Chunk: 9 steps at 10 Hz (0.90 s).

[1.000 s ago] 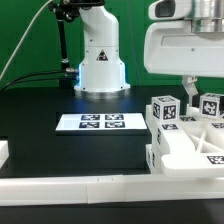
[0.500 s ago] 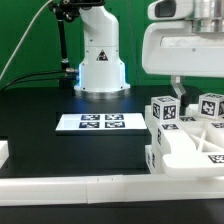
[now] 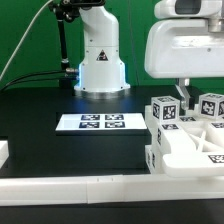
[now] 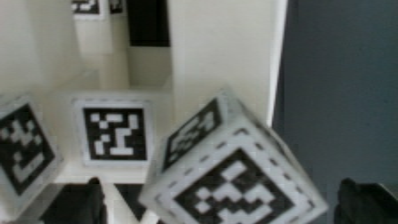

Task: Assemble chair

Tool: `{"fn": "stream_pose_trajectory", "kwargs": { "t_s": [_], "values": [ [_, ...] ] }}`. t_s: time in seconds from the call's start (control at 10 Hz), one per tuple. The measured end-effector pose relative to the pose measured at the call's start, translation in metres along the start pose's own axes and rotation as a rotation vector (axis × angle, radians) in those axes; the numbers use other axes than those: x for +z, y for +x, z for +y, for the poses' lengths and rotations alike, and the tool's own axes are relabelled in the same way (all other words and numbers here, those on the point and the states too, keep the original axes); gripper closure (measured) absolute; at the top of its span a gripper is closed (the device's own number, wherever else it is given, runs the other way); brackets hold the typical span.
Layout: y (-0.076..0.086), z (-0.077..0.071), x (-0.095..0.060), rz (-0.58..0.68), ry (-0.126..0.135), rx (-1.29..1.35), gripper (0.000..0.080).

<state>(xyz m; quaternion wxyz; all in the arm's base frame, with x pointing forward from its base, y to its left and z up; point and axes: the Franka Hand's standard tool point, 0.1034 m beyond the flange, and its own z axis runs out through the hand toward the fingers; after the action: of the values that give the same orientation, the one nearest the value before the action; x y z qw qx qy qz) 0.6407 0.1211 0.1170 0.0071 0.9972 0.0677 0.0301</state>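
The white chair (image 3: 186,142) stands partly put together at the exterior view's right, an open frame with small cubes on top, each bearing black-and-white tags. My gripper (image 3: 188,98) hangs just over the cubes, fingers pointing down. In the wrist view one small tagged cube sits between my gripper's (image 4: 222,206) two dark fingertips (image 4: 80,202), with a gap on each side. The jaws are open and grip nothing. Another tagged cube sits on the frame, apart from it.
The marker board (image 3: 95,122) lies flat mid-table. The arm's white base (image 3: 100,60) rises behind it. A low white rim wall (image 3: 80,188) runs along the near edge, with a short white block (image 3: 4,152) at the exterior view's left.
The jaws have spread wide, letting go of the cube they were shut on a second ago. The hand has shifted slightly above the cubes.
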Motion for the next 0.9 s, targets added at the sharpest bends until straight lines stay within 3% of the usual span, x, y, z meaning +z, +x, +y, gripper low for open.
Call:
{"fn": "stream_pose_trajectory", "kwargs": {
  "t_s": [0.1,0.4,0.7,0.8,0.9],
  "values": [
    [0.0003,0.0021,-0.0001,-0.001,-0.017,-0.166,0.0151],
    [-0.0027,0.0046,0.0036,-0.009,-0.034,-0.452,0.0151],
    [-0.0030,0.0054,0.0039,-0.009,-0.034,-0.457,0.0151],
    [-0.0030,0.0058,0.0039,-0.009,-0.034,-0.457,0.0247],
    [-0.0030,0.0056,0.0039,-0.009,-0.032,-0.426,0.0247]
  ]
}}
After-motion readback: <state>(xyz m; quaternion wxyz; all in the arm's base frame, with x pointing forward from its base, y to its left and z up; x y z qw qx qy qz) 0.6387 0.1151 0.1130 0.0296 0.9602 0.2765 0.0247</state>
